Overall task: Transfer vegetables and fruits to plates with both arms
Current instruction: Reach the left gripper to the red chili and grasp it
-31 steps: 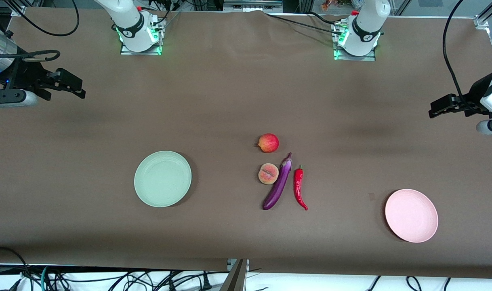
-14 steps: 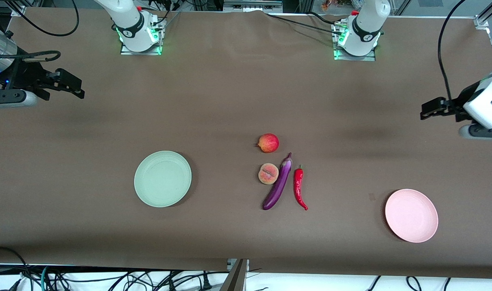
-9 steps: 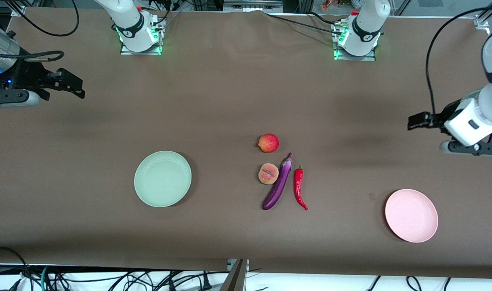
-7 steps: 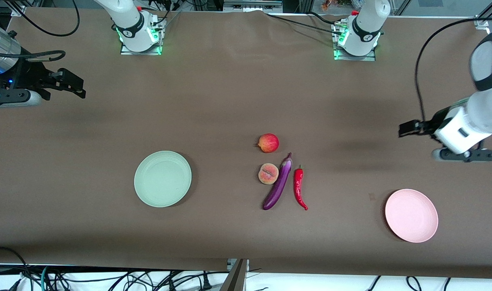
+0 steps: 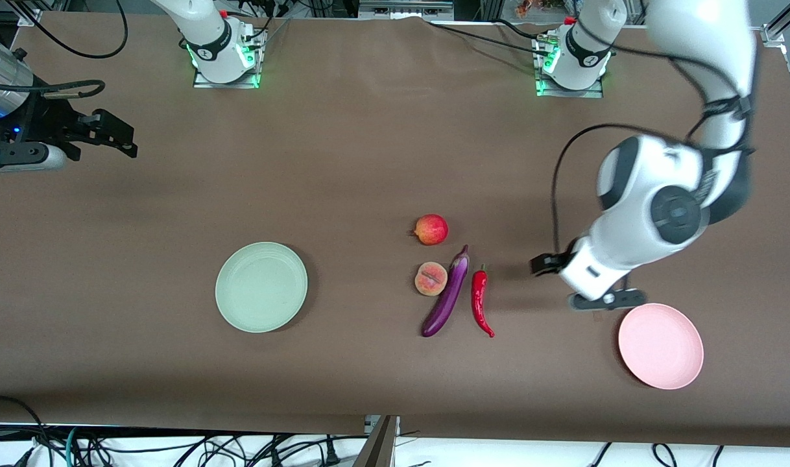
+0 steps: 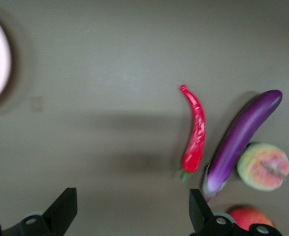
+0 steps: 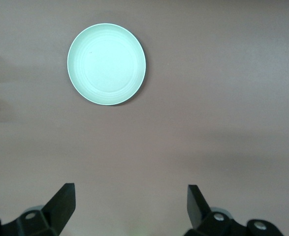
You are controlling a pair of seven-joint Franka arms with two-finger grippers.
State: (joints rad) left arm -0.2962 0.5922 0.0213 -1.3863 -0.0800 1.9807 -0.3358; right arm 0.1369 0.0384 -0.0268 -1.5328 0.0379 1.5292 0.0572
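In the middle of the table lie a red pomegranate, a peach, a purple eggplant and a red chili. The mint green plate lies toward the right arm's end, the pink plate toward the left arm's end. My left gripper is open and empty over bare table between the chili and the pink plate. Its wrist view shows the chili, eggplant, peach and the open left gripper. My right gripper waits open over the right arm's end; its wrist view shows the green plate.
The two arm bases stand along the table edge farthest from the front camera. Cables hang below the nearest edge. The left arm's big white elbow hangs over the table beyond the pink plate.
The left arm has swung in from its end of the table toward the middle and now hangs beside the chili. The right arm has barely moved. Nothing on the table has shifted.
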